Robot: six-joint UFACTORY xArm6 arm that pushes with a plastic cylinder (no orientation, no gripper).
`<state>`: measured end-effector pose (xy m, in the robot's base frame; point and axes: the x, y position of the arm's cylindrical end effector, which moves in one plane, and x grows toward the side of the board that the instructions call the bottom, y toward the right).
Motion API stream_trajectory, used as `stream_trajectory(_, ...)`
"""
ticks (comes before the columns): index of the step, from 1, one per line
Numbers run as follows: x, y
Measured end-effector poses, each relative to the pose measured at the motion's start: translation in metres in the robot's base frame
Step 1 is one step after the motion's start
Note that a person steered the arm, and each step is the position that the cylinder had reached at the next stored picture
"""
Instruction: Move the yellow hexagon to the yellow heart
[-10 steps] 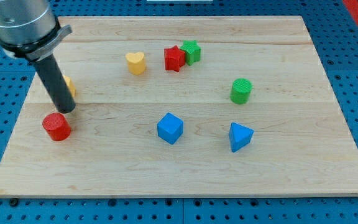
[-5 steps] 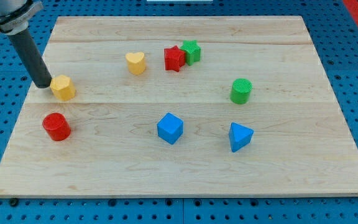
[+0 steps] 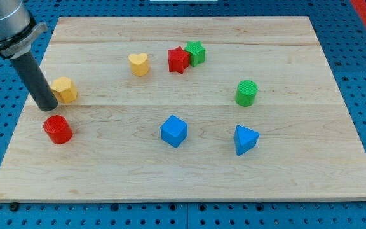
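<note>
Pincer absent; my tip point(image 3: 47, 106) has moved to the hexagon's point(image 3: 64, 89) lower left, just beside it. Heart point(image 3: 139, 64) well right on worktop point(image 3: 297, 172): good push line.

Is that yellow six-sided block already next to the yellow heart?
No. The yellow hexagon sits far left of the yellow heart, beside my tip.

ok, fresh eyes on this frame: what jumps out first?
The dark rod at the view's left, my tip just left of and below the yellow hexagon, above the red cylinder. Next, the red star and green star huddled touching near the top, right of the yellow heart.
</note>
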<state>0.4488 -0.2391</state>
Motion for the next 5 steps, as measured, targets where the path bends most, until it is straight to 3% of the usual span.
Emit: stream_trajectory(5,-0.096,0.026)
